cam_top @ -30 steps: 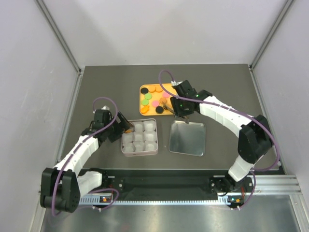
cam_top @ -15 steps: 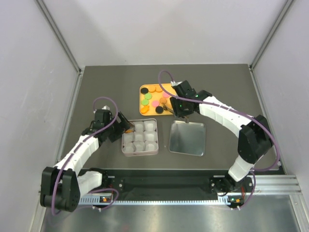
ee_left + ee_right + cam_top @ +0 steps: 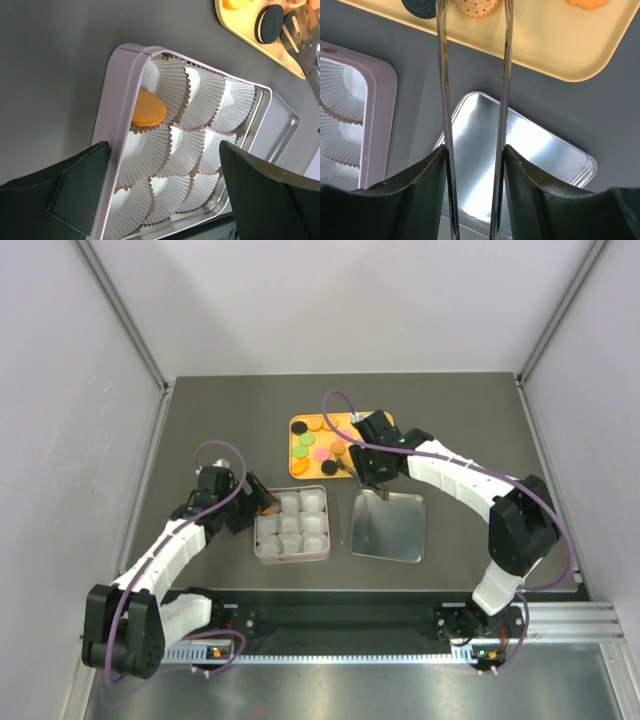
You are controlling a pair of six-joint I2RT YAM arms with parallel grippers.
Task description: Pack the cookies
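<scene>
On the bench [image 3: 220, 420], the lid [image 3: 388, 528] lies just right of the tin [image 3: 120, 107]; the tray [image 3: 560, 45] holding cookies [image 3: 307, 439] sits behind the tin.

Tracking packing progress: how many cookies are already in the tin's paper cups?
1: an orange cookie in a paper cup against the tin's left wall, as the top camera sees it. The other cups look empty, though some are partly hidden.
</scene>
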